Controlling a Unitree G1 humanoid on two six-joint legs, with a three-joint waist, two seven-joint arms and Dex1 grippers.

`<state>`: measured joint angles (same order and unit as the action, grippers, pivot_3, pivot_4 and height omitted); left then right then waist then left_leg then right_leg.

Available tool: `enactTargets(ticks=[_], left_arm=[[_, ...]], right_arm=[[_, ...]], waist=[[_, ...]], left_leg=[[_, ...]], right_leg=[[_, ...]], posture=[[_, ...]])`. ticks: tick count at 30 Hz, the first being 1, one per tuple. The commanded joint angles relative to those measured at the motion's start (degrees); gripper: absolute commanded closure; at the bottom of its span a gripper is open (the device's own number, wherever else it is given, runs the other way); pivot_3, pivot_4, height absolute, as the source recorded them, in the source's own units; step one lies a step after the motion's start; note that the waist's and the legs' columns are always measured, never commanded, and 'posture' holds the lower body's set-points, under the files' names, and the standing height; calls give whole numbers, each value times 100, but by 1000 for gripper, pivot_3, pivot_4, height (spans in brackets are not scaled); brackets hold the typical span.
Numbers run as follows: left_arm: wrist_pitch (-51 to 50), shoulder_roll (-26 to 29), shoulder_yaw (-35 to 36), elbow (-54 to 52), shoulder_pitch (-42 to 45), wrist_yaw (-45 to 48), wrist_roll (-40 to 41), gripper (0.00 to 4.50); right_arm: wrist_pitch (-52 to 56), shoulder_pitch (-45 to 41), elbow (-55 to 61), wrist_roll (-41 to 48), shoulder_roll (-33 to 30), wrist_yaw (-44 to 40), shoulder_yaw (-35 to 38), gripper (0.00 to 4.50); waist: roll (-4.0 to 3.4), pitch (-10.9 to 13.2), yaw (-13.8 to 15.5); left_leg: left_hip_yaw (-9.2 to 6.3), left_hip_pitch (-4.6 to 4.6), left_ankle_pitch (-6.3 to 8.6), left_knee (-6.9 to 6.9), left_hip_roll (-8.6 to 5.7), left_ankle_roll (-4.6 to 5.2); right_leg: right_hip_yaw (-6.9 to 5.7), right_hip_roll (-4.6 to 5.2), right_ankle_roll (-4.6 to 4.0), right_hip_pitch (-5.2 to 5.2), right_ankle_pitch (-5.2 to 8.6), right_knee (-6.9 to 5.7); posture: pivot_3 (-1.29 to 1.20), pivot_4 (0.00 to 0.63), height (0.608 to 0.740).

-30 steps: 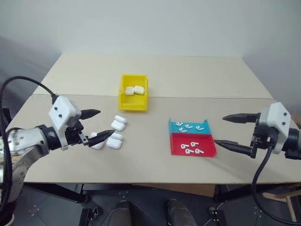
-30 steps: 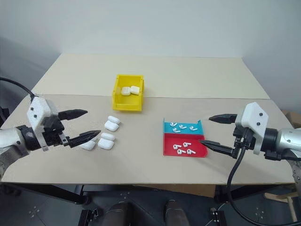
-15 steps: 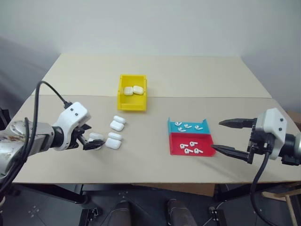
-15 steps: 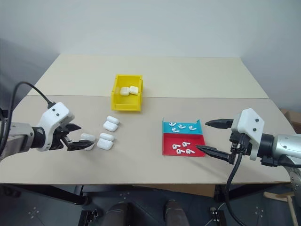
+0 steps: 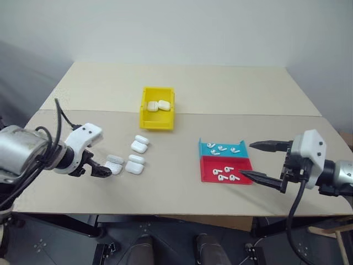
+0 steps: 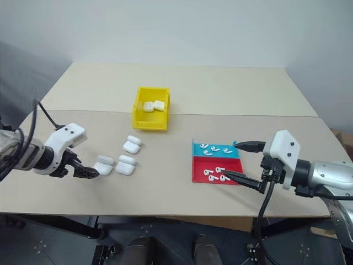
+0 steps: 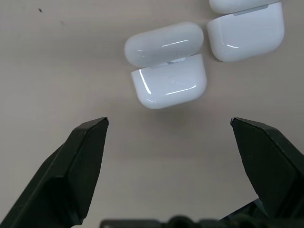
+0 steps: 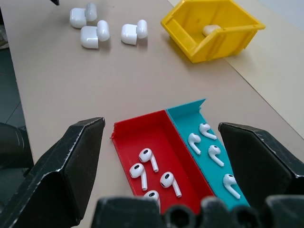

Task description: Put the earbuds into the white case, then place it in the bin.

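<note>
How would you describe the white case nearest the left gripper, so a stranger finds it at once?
Start at the yellow bin; loose white cases lie in front of it. The white case is at that cluster's left end, lid open, directly ahead of the open left gripper.

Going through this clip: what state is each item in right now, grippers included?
Left gripper: open, empty, over the nearest white case.
Right gripper: open, empty, facing the trays.
Nearest white case: lid open, on the table.
Other loose cases: lids open, on the table.
Yellow bin: upright, two cases inside.
Red tray: holds four earbuds.
Teal tray: holds four earbuds.
</note>
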<state>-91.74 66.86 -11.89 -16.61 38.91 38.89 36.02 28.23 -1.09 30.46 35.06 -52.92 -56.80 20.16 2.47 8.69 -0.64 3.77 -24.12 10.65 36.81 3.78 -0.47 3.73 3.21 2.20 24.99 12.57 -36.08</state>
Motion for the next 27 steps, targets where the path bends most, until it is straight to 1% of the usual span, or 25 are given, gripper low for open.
enactTargets(ticks=[1, 5, 9, 15, 20, 27], left_arm=[[-76, -107, -244, 194, 353, -106, 46, 0], [-76, -295, -707, 604, 683, -400, 157, 0], [-76, -480, -855, 968, 881, -815, 412, 0], [-76, -732, -890, 1464, 922, -1730, 946, 0], [-76, -860, -964, 1621, 1053, -2313, 1409, 0], [-76, -1154, -1055, 1980, 1246, -3029, 1714, 0]], right_arm=[[12, -29, 171, 84, 50, 120, 17, 37], [22, -10, 232, 106, 83, 182, 6, 37], [17, 105, 332, 144, 91, 208, 62, 37], [-18, 176, 368, 160, 83, 218, 90, 37], [-55, 135, 365, 121, 126, 255, -14, 37], [-69, 179, 399, 103, 166, 258, -22, 37]], waist=[[0, 0, -4], [1, 0, -6], [1, -1, -3], [2, -1, -5], [2, -1, -1], [2, -1, -5]], left_leg=[[0, 1, 0, 0, 0, 0], [-4, 2, -1, 3, 0, 1], [-5, 2, -2, 4, 0, 2], [-7, 0, -2, 4, -2, 3], [-10, 1, -2, 5, -3, 3], [-10, 1, -3, 5, -4, 3]], right_leg=[[0, -1, 0, 0, 0, -3], [0, -3, -1, -1, 0, -7], [0, -3, 0, -1, 0, -9], [0, -2, 12, -1, -7, -8], [-1, -2, 11, -1, -7, -11], [0, -1, 18, -2, -12, -11]], posture=[[0, 150, 740], [0, 150, 740], [0, 150, 740], [0, 150, 740], [0, 150, 740], [0, 150, 740]])
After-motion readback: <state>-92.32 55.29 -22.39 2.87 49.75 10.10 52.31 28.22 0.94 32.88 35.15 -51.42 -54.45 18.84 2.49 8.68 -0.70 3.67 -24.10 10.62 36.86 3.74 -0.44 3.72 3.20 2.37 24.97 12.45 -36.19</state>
